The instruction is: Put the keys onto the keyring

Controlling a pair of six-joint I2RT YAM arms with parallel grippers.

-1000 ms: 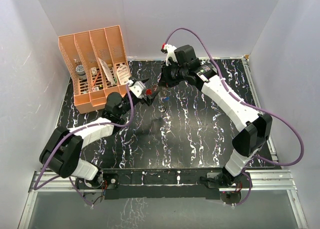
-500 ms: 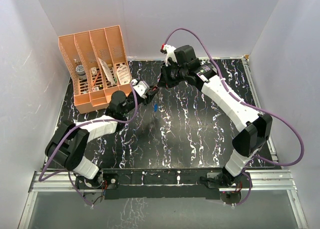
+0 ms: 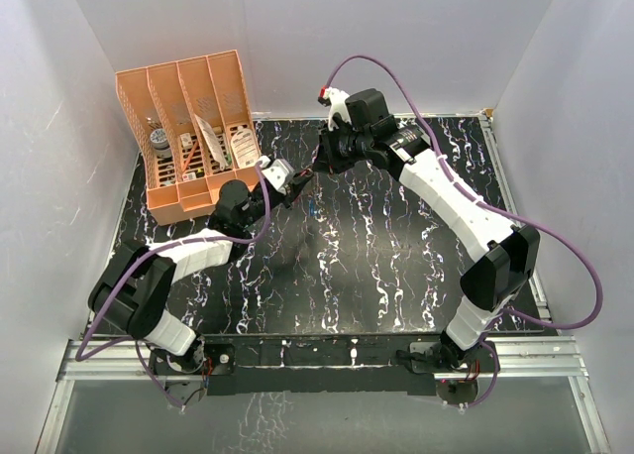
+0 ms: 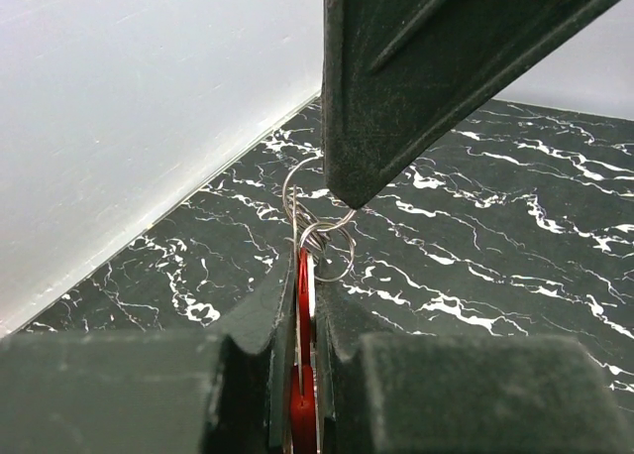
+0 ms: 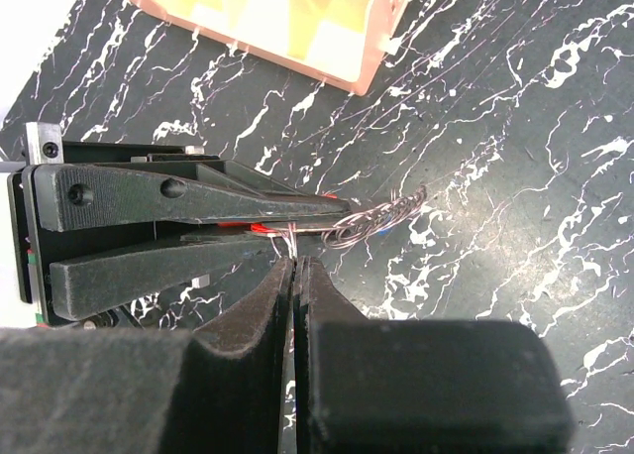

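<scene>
Red key (image 4: 304, 395) between jaws of left gripper (image 4: 304, 285)

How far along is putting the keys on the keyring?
Nothing looks finished. In hand: the left gripper is shut on a flat red piece, probably the red-headed key, which meets the thin silver wire rings; the right gripper is shut on that wire. Left: a blue speck, perhaps the blue-headed key, shows near them; whether either key is threaded is unclear.

table (image 3: 376, 276) black, white-veined; file rack (image 3: 188, 87) peach-orange; key (image 4: 304, 276) head red; wire rings (image 5: 381, 219) silver; arm cables (image 3: 376, 60) purple.
</scene>
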